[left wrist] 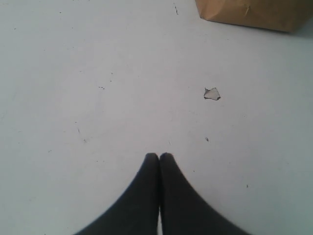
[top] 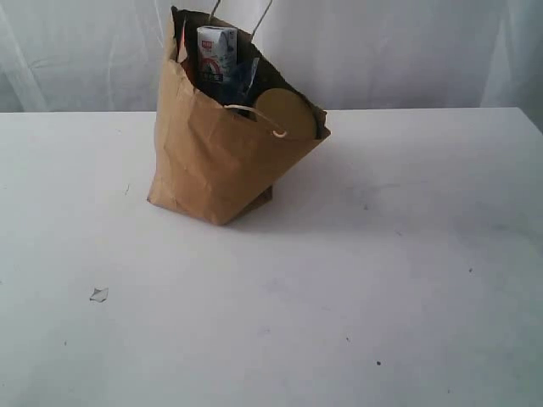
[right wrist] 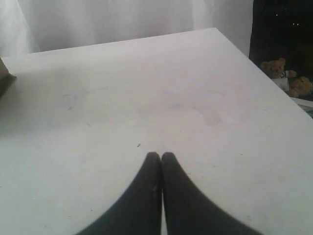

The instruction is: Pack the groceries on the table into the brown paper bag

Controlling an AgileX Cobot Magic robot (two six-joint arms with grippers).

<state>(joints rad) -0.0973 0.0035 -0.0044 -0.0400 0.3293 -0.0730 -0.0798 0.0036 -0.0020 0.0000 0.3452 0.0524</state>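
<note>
The brown paper bag point(top: 216, 165) stands on the white surface point(top: 382, 280), leaning to one side, its mouth open. Inside it, a white and blue packet point(top: 216, 52) stands upright above the rim, and a gold jar lid point(top: 284, 113) shows just beside it at the lower edge of the mouth. The left tool point(left wrist: 159, 155) is pressed fully together and holds nothing; it hangs over bare surface, with the bag's bottom corner point(left wrist: 254, 12) well beyond its tips. A small pale scrap point(left wrist: 212, 93) lies between that tool and the bag. The right tool point(right wrist: 161, 154) is likewise pinched together and empty, over bare surface well apart from the bag.
</note>
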